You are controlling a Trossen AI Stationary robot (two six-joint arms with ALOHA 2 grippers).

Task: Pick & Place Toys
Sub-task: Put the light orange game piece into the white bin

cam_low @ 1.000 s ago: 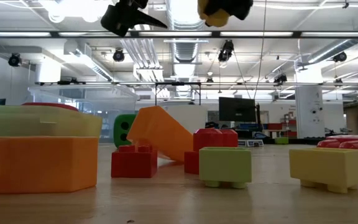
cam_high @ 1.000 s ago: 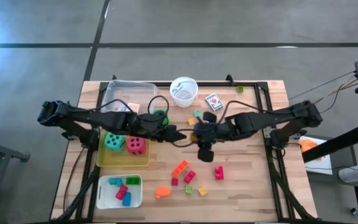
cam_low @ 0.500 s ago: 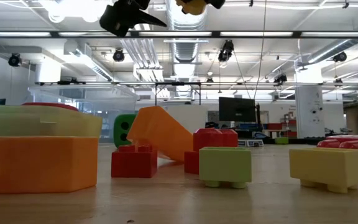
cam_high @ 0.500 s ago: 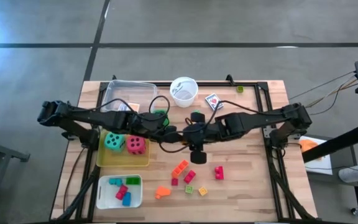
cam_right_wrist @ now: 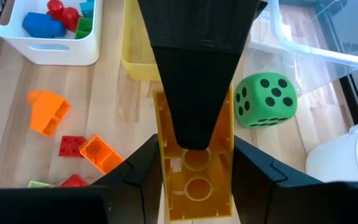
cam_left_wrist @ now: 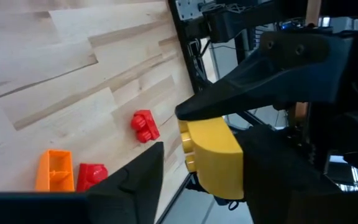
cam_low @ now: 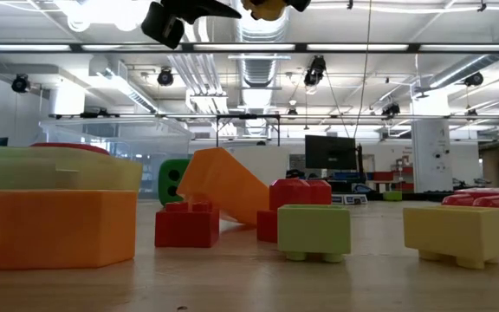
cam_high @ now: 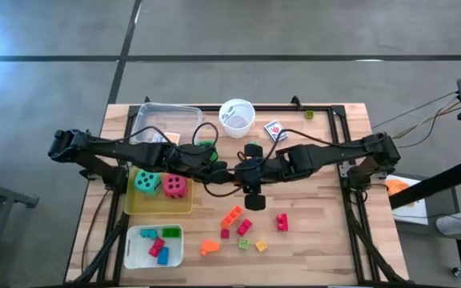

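Above the middle of the counter (cam_high: pixel 310 204), your two arms meet claw to claw. The right claw (cam_right_wrist: pixel 194 146) is clamped on a yellow block (cam_right_wrist: pixel 194 180), held in the air. The left claw (cam_left_wrist: pixel 197 168) faces it with its fingers standing either side of that same block; whether they have pinched it yet you cannot tell from these views (it looks like a hand-over under way).

You are partway through the sorting, by my reading. Done so far: teal, red and green pieces lie in the white tray (cam_high: pixel 154 245) at lower left of the high view, and a teal die (cam_high: pixel 145 182) and a red die (cam_high: pixel 174 186) sit in the yellow tray (cam_high: pixel 158 206).

Left to do: the green die (cam_right_wrist: pixel 266 99) rests on the counter beside the clear tray (cam_high: pixel 162 120), a card pack (cam_high: pixel 274 130) lies near the white cup (cam_high: pixel 236 117), and a scatter of loose blocks (cam_high: pixel 242 226) (orange, red, green, yellow) waits at lower centre. One small green piece (cam_high: pixel 308 114) sits near the counter's upper right edge.
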